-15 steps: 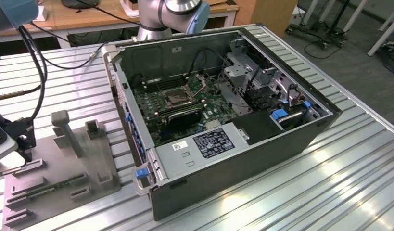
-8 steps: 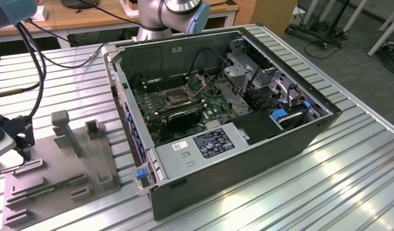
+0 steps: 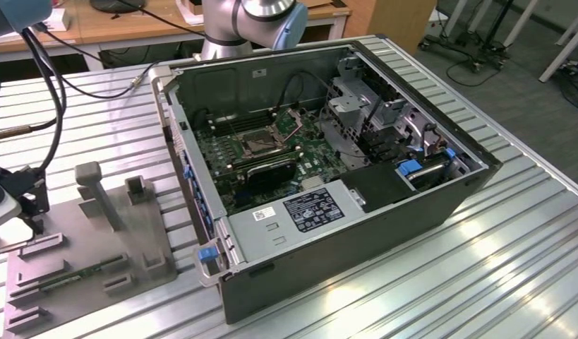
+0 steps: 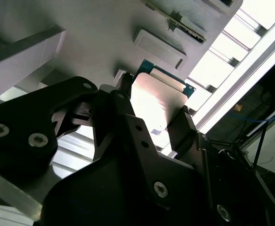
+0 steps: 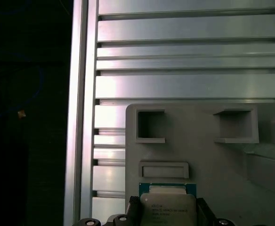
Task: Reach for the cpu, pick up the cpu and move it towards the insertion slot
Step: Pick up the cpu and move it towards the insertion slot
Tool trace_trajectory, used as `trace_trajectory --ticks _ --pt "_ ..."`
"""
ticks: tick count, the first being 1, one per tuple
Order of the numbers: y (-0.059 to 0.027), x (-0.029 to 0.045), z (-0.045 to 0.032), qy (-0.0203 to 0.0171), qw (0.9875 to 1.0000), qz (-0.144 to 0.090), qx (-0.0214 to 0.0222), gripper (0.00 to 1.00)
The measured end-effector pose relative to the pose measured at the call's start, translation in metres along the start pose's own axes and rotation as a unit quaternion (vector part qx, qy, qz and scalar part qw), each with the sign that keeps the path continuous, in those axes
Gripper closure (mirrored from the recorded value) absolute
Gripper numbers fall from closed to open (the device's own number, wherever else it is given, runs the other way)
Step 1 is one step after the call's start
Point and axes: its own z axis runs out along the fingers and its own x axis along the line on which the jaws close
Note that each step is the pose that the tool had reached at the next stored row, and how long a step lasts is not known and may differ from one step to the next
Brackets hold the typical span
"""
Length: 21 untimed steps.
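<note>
Slippage is the main risk: the hand [image 4: 155, 100] appears closed on the cpu [image 5: 167, 211], pinching only two thin opposite edges, at the grey fixture plate [image 5: 203, 155]. Any tilt could drop it, or knock it against the computer case [image 3: 364, 233] wall short of the insertion slot [image 3: 260, 145], well apart.

No readable print (case label [image 3: 308, 210] illegible)

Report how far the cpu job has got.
Done: the reach. The gripper is closed on the cpu at the grey fixture plate. In hand: the pick-up; I cannot tell whether the cpu is clear of the plate. Left: the cpu is not yet at the insertion slot in the computer case.
</note>
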Motion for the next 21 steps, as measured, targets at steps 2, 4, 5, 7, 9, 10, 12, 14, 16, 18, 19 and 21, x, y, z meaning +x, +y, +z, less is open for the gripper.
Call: trace_trajectory --ticks 2,4,5,7,9,10,12,14,16,18,19,21 --pt "0.0 0.0 -0.0005 0.0001 1.0 0.0 0.0001 0.46" --pt "0.0 0.0 -0.0008 0.0001 1.0 0.0 0.0001 0.46" --pt "0.0 0.0 -0.0008 0.0001 1.0 0.0 0.0001 0.46" --pt "0.0 0.0 -0.0008 0.0001 1.0 0.0 0.0001 0.46" --pt "0.0 0.0 -0.0009 0.0001 1.0 0.0 0.0001 0.46" --pt "0.0 0.0 -0.001 0.0001 1.0 0.0 0.0001 0.46" --pt "0.0001 0.0001 -0.0022 0.0004 1.0 0.0 0.0003 0.46" --pt "0.0002 0.0 -0.0036 0.0001 1.0 0.0 0.0001 0.46" --pt "0.0003 0.0 -0.0058 0.0001 1.0 0.0 0.0001 0.46" --pt "0.0004 0.0 -0.0083 0.0001 1.0 0.0 0.0001 0.46" --pt "0.0005 0.0 -0.0096 0.0001 1.0 0.0 0.0001 0.46" --pt "0.0006 0.0 -0.0123 0.0001 1.0 0.0 0.0001 0.46"
